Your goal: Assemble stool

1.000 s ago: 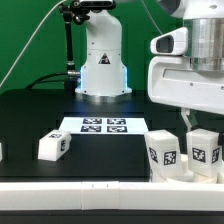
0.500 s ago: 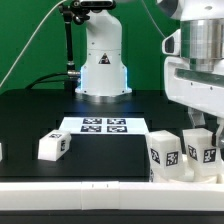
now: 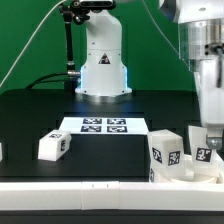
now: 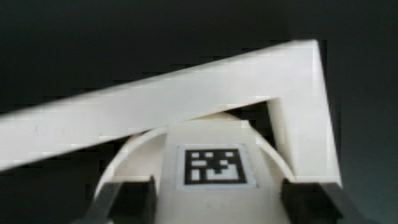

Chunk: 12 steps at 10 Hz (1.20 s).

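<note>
- Since the earlier look, the arm's wrist had turned, so the tool showed its thin side. The held leg had turned with it.
- The tool was closed on the held leg, with one dark finger on each side, as the wrist view showed.
- The held leg stood upright on the round seat, at the exterior view's right, near the white rail.
- A second leg stood upright on the seat, just beside the held leg.
- A third leg lay on the black bench, well apart, toward the exterior view's left.
- The marker board lay flat in front of the robot base.
</note>
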Tool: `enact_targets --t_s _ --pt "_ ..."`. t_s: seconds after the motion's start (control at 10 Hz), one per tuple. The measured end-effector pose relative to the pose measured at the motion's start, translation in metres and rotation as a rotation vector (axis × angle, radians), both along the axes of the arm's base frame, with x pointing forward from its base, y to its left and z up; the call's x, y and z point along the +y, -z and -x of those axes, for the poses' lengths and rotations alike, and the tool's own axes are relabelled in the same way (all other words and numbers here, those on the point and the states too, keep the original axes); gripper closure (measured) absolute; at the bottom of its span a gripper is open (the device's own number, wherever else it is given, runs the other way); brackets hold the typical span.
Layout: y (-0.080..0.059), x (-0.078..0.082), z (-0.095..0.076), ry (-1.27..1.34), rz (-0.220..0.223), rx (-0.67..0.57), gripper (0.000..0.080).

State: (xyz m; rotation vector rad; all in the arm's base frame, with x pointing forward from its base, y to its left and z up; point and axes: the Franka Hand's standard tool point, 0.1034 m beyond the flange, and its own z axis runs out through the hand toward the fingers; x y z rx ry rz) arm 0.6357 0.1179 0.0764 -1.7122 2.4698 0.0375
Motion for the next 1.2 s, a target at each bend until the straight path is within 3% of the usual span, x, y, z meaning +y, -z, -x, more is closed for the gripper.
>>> enact_targets --t_s 0.4,0.6,0.8,1.0,1.2 --pt "0.000 -0.001 0.000 0.031 -0.032 0.003 0.0462" --pt "-0.007 0.000 -0.001 -0.024 -0.031 -0.008 0.0202" --pt "-0.026 0.005 -0.003 -0.090 -0.036 -0.036 0.0159" --pt "-0.024 0.005 -0.002 -0.128 -0.029 -0.039 0.0152" --pt "-0.022 0.009 0.002 -0.370 -0.004 -0.042 0.0150"
